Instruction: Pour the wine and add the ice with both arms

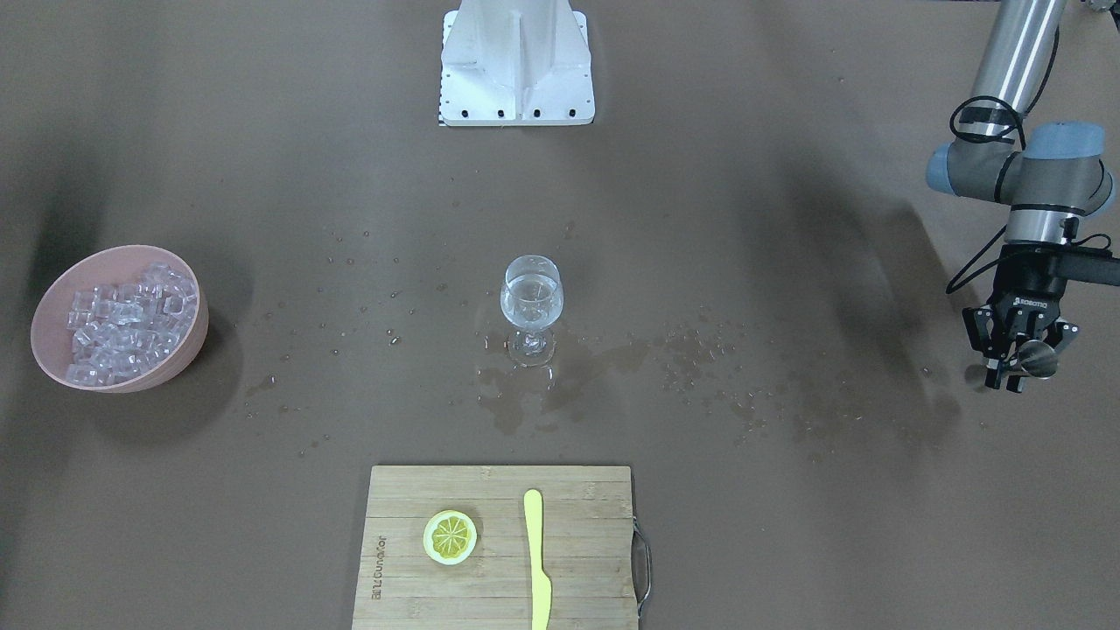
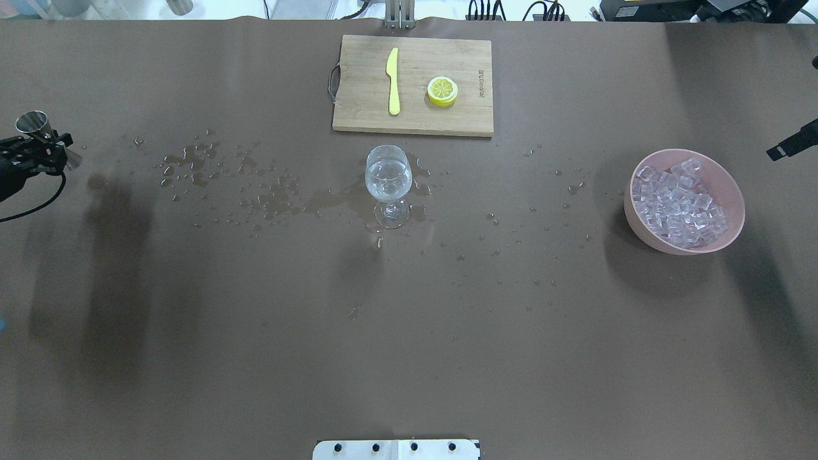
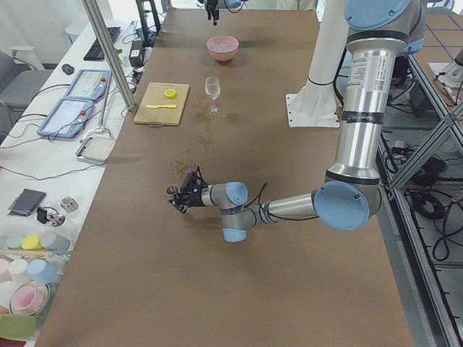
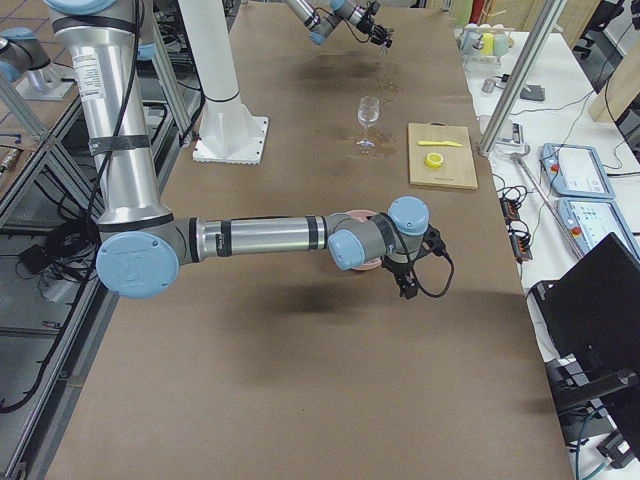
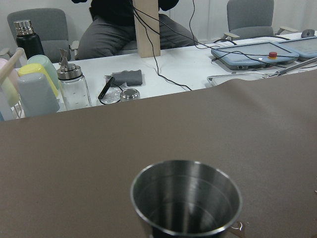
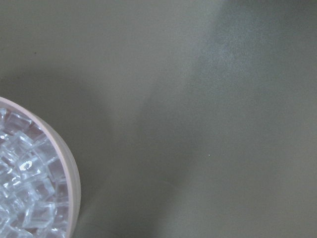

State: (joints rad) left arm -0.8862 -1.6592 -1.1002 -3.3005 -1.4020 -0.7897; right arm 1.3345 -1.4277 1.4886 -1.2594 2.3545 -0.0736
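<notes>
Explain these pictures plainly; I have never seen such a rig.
Two robot arms work at a brown table. Four pictures come from fixed cameras: front, overhead, each table end. Two come from cameras on the wrists. On the table: a wine glass with clear liquid, a pink bowl of ice cubes, a board with a lemon slice and yellow knife, and spilled drops. The left pincer grips a metal cup. The right pincer hangs by the bowl; whether it is open I cannot tell.
</notes>
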